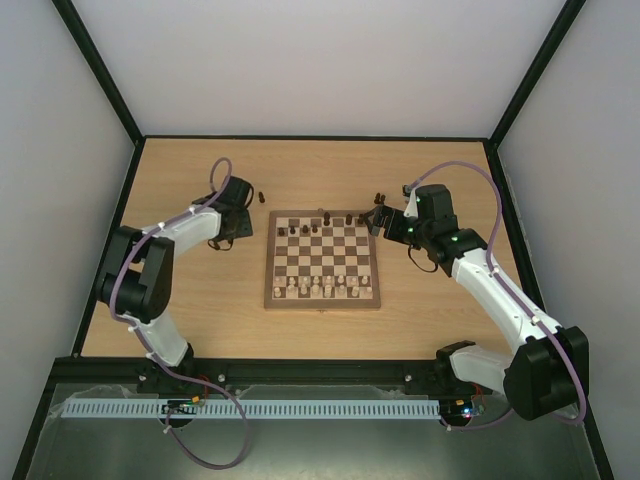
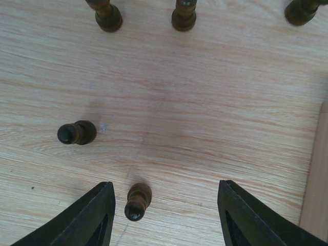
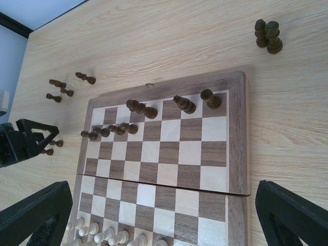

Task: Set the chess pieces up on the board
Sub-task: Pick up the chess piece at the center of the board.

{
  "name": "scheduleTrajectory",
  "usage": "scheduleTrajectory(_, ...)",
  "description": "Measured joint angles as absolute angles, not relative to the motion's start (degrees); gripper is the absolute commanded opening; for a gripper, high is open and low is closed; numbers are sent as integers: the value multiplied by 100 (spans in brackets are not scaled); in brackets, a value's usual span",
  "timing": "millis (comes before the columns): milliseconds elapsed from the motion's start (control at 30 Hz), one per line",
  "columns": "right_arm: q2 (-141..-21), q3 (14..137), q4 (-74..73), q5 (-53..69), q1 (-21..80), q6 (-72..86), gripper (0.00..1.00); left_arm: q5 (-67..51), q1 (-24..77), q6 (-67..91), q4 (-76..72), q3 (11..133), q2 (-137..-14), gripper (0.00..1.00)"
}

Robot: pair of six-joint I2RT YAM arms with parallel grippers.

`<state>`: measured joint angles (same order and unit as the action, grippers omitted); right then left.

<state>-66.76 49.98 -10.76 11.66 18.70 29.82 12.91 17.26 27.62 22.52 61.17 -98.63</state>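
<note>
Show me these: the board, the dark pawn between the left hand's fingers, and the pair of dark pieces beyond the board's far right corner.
board (image 3: pixel 238 133): right wrist view, on its right border.
dark pawn (image 2: pixel 137 201): left wrist view, on its body.
pair of dark pieces (image 3: pixel 273 37): right wrist view, right piece's stem.

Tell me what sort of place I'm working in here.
Probably a lab robot cell: wooden table boxed in by plain white panels, two arms bolted at its near edge, a chessboard between them.
</note>
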Motion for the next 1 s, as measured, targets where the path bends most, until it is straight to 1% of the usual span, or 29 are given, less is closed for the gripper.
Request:
scheduleTrajectory(267,-6676,4995,-1074,1192,1870,2982,99,1299,1667,2766,2080,5979,-10029,57)
scheduleTrajectory(367,-6676,4995,-1072,1208,1870,2982,98,1306,1647,2773,2018,5946,-10029,50)
scheduleTrajectory(433,-6678,4995,-1066,1219,1870,2982,99,1297,1643,2788,1979,5909,-10029,47)
scheduleTrajectory(633,-6711,4995,-1035,1236,1870,2982,99,1201,1643,2838,1883,5697,-10040,46)
scheduleTrajectory(767,-6740,4993,-1033,1258,1870,2982,99,1188,1640,2864,1872,5616,-10042,41)
scheduleTrajectory(867,-6755,4993,-1028,1282,1870,2985,99,1162,1640,2875,1844,5616,-10042,40)
scheduleTrajectory(900,-6759,4993,-1028,1288,1870,2982,99,1160,1640,2877,1839,5616,-10040,38)
scheduleTrajectory(1000,-6761,4991,-1028,1302,1870,2982,99,1157,1640,2877,1833,5616,-10040,31)
